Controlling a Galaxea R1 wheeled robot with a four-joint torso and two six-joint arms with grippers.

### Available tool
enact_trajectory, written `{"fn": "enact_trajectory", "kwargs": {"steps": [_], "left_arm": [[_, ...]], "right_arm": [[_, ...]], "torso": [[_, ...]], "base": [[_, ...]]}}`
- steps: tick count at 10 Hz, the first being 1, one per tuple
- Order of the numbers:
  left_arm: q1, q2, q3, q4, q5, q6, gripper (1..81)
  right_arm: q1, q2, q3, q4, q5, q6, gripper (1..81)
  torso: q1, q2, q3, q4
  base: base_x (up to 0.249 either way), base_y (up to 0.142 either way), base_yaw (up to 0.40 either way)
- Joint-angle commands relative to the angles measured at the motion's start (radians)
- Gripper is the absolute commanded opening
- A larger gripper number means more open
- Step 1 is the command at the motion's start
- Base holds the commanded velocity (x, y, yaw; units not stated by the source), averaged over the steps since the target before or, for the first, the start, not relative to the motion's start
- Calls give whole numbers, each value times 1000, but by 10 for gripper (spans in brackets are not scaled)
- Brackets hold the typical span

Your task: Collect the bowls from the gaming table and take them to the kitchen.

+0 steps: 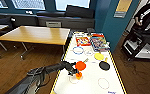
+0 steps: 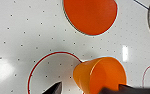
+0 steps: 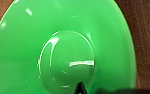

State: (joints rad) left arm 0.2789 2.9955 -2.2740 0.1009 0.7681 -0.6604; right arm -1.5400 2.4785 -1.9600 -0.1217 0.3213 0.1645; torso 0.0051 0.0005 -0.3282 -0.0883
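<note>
Holding: nothing yet; left tool (image 1: pixel 77 74) open around a small orange cup-shaped bowl (image 2: pixel 101 75), upright on the white worktop (image 1: pixel 91 82), near end. Adjacent: flat orange ping-pong paddle (image 1: pixel 80 65) touching or just beside it; yellow bowl (image 1: pixel 99 56) and black bowl (image 1: pixel 104 65) farther right. Green bowl (image 3: pixel 63 50) looms at the right wrist camera; right tool's state cannot be told. Risk: tilted, rim-only grip may slip; a swing could knock the orange neighbour.
</note>
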Motion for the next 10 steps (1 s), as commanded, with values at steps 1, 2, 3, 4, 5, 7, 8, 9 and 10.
{"fn": "enact_trajectory", "kwargs": {"steps": [1, 2, 3, 4, 5, 7, 8, 9, 10], "left_arm": [[-148, 11, 11, 5, 45, -8, 811], [-142, 10, 11, 5, 45, -8, 811], [-132, 10, 11, 8, 45, -8, 811], [-120, 11, 11, 26, 45, -10, 811], [-105, 10, 11, 36, 46, -10, 811], [-83, 10, 10, 48, 46, -10, 811], [-77, 10, 10, 48, 46, -8, 811], [-76, 10, 11, 57, 46, -8, 811], [-71, 7, 22, 62, 49, -4, 10]], "right_arm": [[11, -39, 15, -26, -51, -3, 10], [11, -39, 17, -30, -51, -2, 10], [11, -39, 18, -32, -51, -2, 10], [14, -39, 18, -32, -51, -2, 10], [14, -39, 20, -32, -53, -2, 10], [20, -37, 20, -32, -57, -2, 10], [21, -37, 17, -32, -57, -2, 10], [22, -36, 14, -32, -57, -2, 10], [22, -34, 9, -29, -57, 0, 10]], "torso": [[0, -1, 0, 0], [0, -1, 0, 0], [0, -1, 0, 0], [0, -1, 0, 0], [0, -1, 0, 0], [0, -1, 0, 0], [0, -1, 0, 0], [0, -1, 0, 0], [0, -1, 0, 0]], "base": [[0, 0, 0], [0, 0, 0], [0, 0, 0], [0, 0, 0], [0, 0, 0], [0, 0, 0], [0, 0, 0], [0, 0, 0], [0, 0, 0]]}}
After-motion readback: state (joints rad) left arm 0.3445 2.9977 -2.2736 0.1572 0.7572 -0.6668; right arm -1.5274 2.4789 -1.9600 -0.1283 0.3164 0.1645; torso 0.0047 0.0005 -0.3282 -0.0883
